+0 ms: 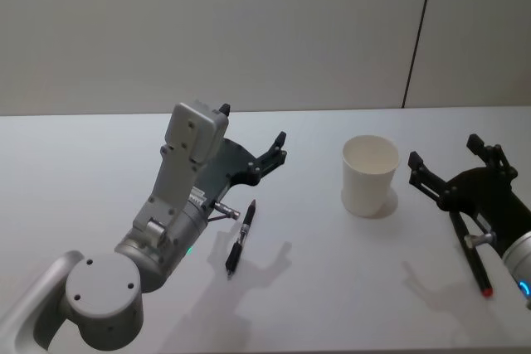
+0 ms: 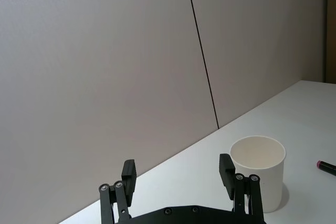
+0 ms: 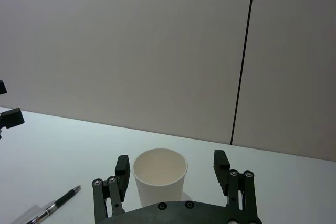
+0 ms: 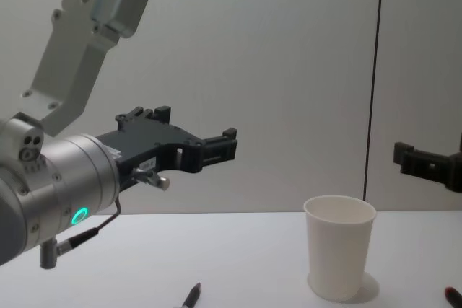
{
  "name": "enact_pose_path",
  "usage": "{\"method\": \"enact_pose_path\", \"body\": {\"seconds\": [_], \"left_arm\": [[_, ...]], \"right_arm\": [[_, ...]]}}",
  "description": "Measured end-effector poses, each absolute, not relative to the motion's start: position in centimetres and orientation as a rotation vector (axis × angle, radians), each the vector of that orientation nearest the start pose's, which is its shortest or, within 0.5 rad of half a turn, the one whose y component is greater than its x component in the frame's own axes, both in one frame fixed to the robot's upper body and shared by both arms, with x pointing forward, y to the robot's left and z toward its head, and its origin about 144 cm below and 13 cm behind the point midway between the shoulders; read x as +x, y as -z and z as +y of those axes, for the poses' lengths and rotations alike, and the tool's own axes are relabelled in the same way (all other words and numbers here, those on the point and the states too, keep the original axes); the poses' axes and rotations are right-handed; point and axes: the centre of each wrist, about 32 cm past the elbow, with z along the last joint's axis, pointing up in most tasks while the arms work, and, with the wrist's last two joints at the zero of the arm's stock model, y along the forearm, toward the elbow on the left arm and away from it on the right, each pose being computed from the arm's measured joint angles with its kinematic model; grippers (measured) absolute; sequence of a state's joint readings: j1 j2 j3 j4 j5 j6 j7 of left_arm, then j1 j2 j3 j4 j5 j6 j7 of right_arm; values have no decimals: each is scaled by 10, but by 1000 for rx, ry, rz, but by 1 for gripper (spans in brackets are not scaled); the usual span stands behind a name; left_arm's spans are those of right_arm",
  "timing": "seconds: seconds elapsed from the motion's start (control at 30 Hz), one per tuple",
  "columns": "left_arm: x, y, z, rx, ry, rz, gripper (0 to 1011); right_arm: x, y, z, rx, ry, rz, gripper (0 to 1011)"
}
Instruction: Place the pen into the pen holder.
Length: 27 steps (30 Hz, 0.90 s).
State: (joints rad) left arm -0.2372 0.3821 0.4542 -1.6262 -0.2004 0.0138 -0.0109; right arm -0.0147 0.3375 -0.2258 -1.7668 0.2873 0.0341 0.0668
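A black pen [image 1: 241, 238] with a silver clip lies flat on the white table, just below my left gripper [image 1: 276, 148], which hovers open above the table and holds nothing. The pen holder, a white paper cup [image 1: 370, 176], stands upright and empty right of centre. My right gripper [image 1: 444, 153] hangs open to the right of the cup, facing it. In the right wrist view the cup [image 3: 160, 174] sits ahead of the open right gripper [image 3: 171, 165], with the pen [image 3: 55, 208] off to one side. The left wrist view has the cup [image 2: 258, 174] beyond the open left gripper [image 2: 177, 174].
A second dark pen with a red end [image 1: 479, 271] lies on the table under my right arm, and its red end [image 2: 325, 166] appears in the left wrist view. A grey wall with a dark vertical seam [image 1: 419, 31] rises behind the table's far edge.
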Motion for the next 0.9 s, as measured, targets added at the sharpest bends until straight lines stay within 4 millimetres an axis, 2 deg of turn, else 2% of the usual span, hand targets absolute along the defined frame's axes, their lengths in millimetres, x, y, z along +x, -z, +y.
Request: {"method": "enact_pose_path", "body": {"seconds": [0.9], "left_arm": [[492,-1204,198,61,-1124,-268,1008]], "right_arm": [[443,-1189,-237,26,1229,-75,1001]]}}
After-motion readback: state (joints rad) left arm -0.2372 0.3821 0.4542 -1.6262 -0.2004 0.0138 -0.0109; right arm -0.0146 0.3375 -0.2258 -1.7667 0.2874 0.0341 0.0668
